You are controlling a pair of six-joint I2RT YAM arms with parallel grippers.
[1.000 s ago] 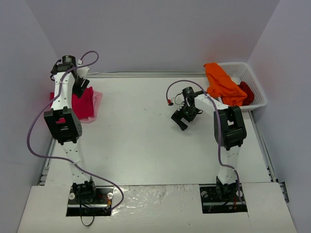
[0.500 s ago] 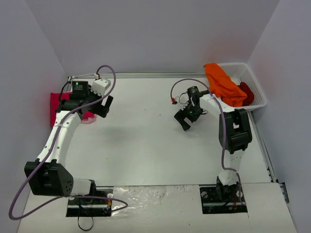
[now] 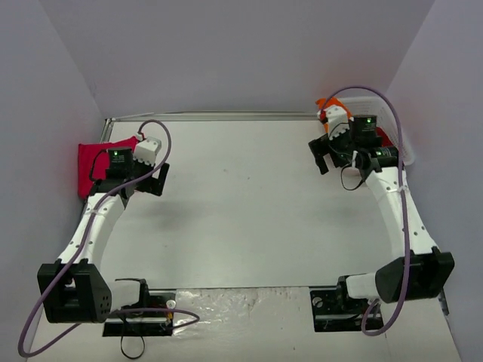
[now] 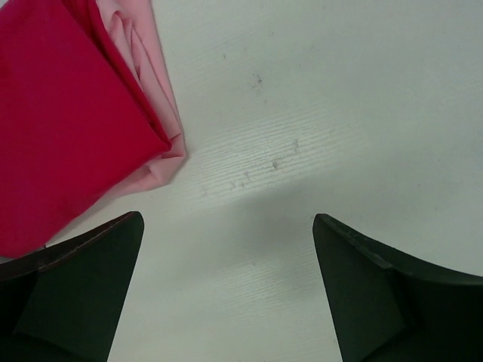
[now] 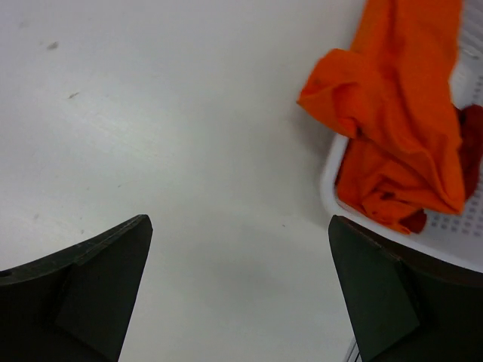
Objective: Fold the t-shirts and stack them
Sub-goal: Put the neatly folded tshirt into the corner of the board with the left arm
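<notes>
A folded crimson-magenta t-shirt (image 4: 60,128) lies on a folded pale pink t-shirt (image 4: 157,94) at the table's far left, the crimson one (image 3: 94,161) also showing from above. My left gripper (image 4: 226,220) (image 3: 155,179) hovers open just right of that stack, over bare table, holding nothing. A bright orange t-shirt (image 5: 404,113) (image 3: 329,105) hangs crumpled over the rim of the white basket, with a dark red t-shirt (image 5: 472,143) behind it. My right gripper (image 5: 240,220) (image 3: 323,154) is open and empty, just left of the basket.
The white mesh basket (image 5: 453,241) stands at the table's far right corner, largely hidden behind my right arm in the top view. Purple cables loop off both arms. Grey walls close in the table at the back and sides.
My left arm has drawn back from over the stack to its right side, its jaws opening wider. The right arm has swung from mid-table back toward the basket.
</notes>
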